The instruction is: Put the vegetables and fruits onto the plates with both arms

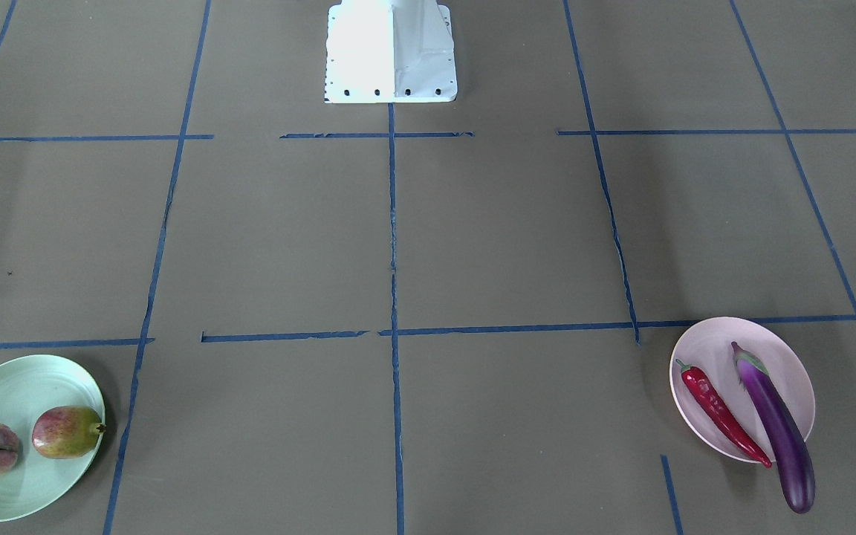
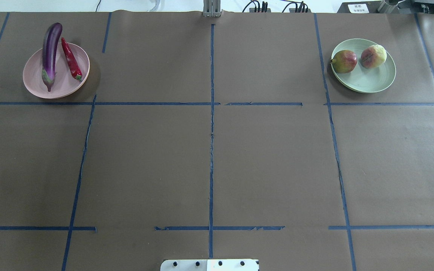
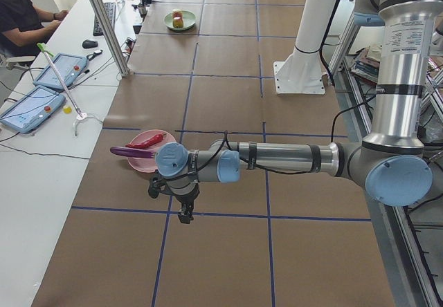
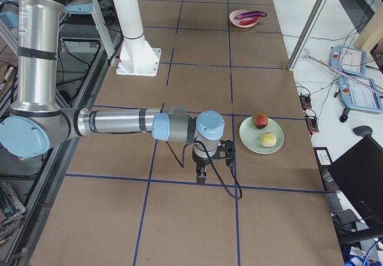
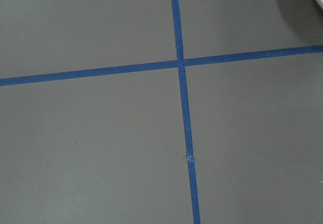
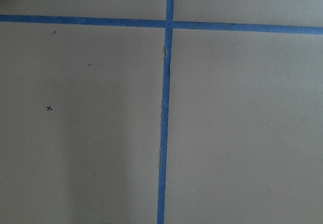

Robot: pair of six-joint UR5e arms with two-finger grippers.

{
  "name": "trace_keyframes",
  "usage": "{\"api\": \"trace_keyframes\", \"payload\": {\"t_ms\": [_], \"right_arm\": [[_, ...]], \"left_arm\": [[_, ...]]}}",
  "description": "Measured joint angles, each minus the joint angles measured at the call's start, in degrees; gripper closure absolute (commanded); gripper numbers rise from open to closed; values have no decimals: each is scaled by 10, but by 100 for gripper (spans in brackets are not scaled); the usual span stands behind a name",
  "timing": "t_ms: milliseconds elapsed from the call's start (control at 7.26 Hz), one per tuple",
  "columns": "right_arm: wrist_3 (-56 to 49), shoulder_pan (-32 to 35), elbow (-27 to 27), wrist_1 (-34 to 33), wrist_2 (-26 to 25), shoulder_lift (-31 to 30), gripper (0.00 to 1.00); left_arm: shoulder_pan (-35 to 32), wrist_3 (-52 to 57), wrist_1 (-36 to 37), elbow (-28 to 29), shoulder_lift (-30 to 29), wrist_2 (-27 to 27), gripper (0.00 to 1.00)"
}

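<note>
Pink plate at the desk's corner looks filled; left arm should lift clear of the overhanging eggplant; whether its jaws are spread, I cannot tell.

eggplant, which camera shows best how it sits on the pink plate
Exterior front-facing: the eggplant is largest there, cap on the pink plate, round end overhanging the rim, beside the chili. Overhead shows the same, smaller. In exterior left the left arm hides part; exterior right shows it tiny. Wrist views miss it.

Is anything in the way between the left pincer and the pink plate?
Nothing visible: only bare table lies between the left pincer and the pink plate, which already holds eggplant and chili.
</note>
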Motion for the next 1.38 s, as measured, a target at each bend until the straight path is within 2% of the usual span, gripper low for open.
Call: {"api": "trace_keyframes", "payload": {"t_ms": [413, 826, 1377], "right_arm": [[0, -2, -1, 2, -1, 1, 0], [0, -3, 0, 3, 0, 2, 0], [0, -7, -4, 9, 15, 0, 0]], "left_arm": [[2, 0, -69, -1, 20, 5, 0], [5, -1, -73, -51, -9, 6, 0], [11, 0, -70, -112, 17, 3, 0]]}}
